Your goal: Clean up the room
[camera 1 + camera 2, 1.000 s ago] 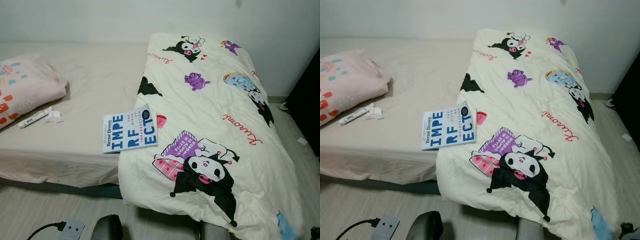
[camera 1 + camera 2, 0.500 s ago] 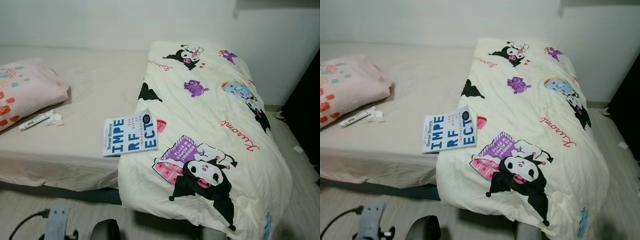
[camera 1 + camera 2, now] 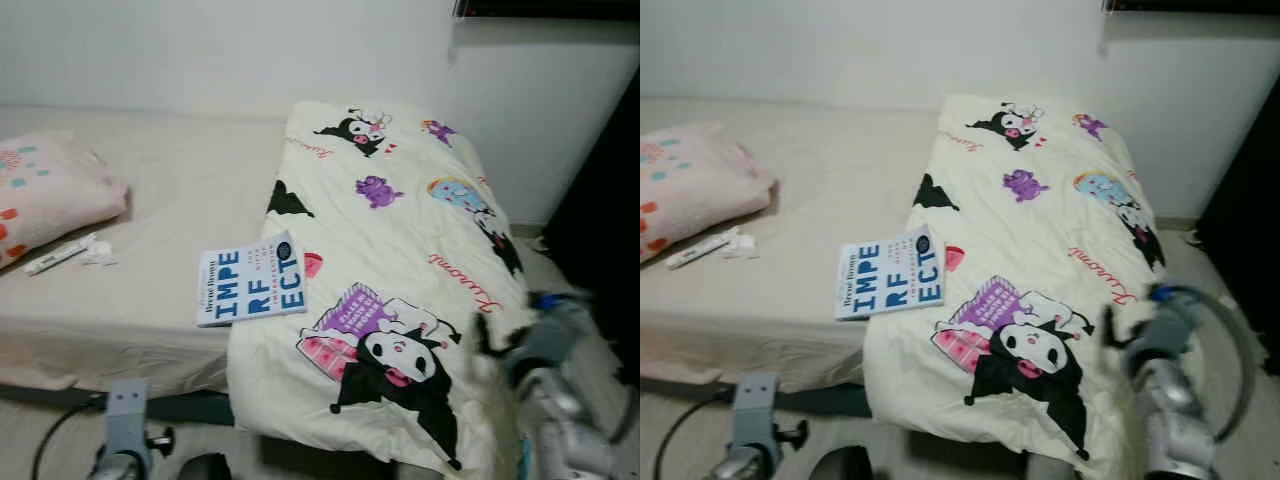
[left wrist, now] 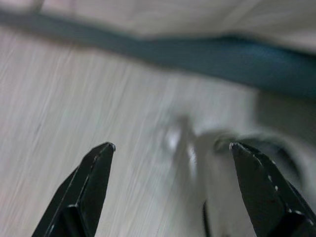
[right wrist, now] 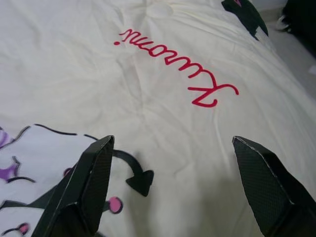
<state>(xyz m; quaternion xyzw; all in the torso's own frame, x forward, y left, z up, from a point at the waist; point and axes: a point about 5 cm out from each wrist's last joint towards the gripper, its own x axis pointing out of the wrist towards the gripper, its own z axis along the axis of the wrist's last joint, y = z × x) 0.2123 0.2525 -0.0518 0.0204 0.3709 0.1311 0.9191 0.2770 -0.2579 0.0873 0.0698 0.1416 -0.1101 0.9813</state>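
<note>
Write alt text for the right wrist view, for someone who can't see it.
The right hand, fingers spread open and holding nothing, hovers just over a cream quilt printed with red cursive lettering and cartoon figures. A strip of floor shows past the quilt's edge.

You face a low bed [image 3: 150,310] against a plain white wall [image 3: 200,50], pale wood-grain floor [image 4: 74,98] beneath, a dark opening [image 3: 600,220] at right.
</note>
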